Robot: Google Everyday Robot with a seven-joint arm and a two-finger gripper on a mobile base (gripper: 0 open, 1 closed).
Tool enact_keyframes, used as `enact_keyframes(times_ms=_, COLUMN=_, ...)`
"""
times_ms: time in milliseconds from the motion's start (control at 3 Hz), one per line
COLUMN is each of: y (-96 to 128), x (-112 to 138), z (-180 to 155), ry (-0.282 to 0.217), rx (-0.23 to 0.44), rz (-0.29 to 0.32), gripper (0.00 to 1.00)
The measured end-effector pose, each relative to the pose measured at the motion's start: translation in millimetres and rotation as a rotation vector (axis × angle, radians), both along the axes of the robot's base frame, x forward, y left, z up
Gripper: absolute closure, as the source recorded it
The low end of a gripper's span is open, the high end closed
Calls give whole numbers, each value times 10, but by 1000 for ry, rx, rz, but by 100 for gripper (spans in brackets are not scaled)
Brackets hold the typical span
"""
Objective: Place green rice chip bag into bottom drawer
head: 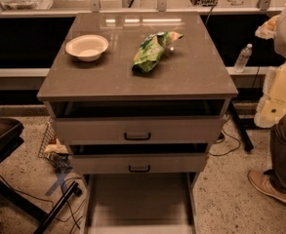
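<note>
The green rice chip bag (152, 51) lies on the grey cabinet top (191, 77), right of centre, long and crumpled. The bottom drawer (137, 199) is pulled far out toward me at the cabinet's foot; its flat grey floor shows nothing in it. My arm stands folded at the right edge of the view. The gripper (267, 29) is at its lower end, to the right of the cabinet top and well apart from the bag. It holds nothing that I can see.
A round cream bowl (87, 47) sits on the cabinet top left of the bag. The two upper drawers (137, 129) with dark handles stand slightly out. A water bottle (242, 58) is behind right, a person's leg and shoe (279, 174) at right, and cables and a dark stand (15, 145) at left.
</note>
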State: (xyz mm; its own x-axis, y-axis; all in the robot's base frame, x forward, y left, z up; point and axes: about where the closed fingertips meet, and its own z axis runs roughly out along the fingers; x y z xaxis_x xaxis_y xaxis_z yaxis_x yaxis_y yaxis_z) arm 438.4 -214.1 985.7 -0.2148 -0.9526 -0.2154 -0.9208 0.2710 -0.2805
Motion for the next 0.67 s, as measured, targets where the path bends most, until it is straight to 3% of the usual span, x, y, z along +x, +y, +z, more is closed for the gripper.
enact_keyframes(times_ms=333, y=27, x=19, z=5, ry=-4, rx=1, rz=11, gripper=0)
enact_keyframes(times_ms=667, y=388, x=271, z=66, ry=-53, rx=11, rz=156, gripper=0)
